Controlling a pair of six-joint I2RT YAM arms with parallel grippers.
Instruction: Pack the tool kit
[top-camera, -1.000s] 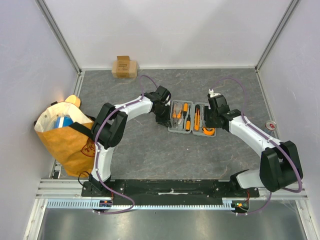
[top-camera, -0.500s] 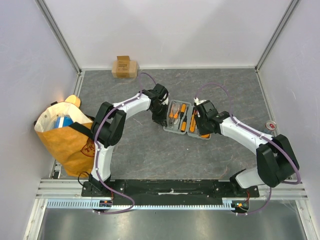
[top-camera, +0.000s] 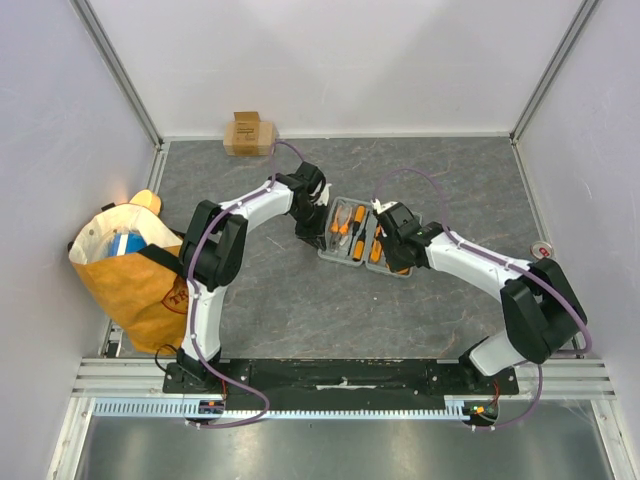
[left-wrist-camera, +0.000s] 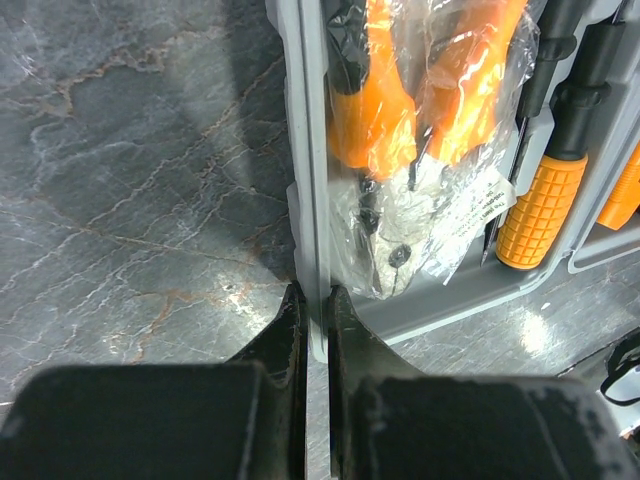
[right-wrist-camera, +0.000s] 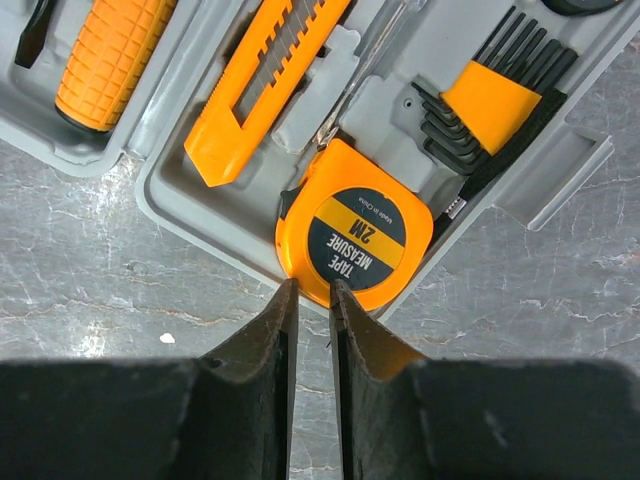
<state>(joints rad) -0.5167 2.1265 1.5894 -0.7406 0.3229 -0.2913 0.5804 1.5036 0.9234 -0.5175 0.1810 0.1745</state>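
The grey tool kit case (top-camera: 322, 253) lies open on the dark floor, with orange-and-black tools in both halves. My left gripper (top-camera: 312, 224) is shut on the case's left rim (left-wrist-camera: 305, 150), next to the bagged pliers (left-wrist-camera: 400, 100) and a screwdriver (left-wrist-camera: 545, 200). My right gripper (top-camera: 392, 242) is over the right half. Its jaws are nearly together with nothing between them, tips (right-wrist-camera: 308, 290) at the case edge (right-wrist-camera: 180, 215) by the tape measure (right-wrist-camera: 355, 238). A utility knife (right-wrist-camera: 265, 85) and hex keys (right-wrist-camera: 495, 100) sit in their slots.
A small brown cardboard box (top-camera: 249, 133) stands at the back wall. A yellow-orange bag (top-camera: 130, 270) stands at the left wall. A small round object (top-camera: 543, 250) lies at the right edge. Walls close in three sides.
The open case has slid left and turned slightly. Both grippers have moved left with it, the left still holding the rim, the right now over the right half.
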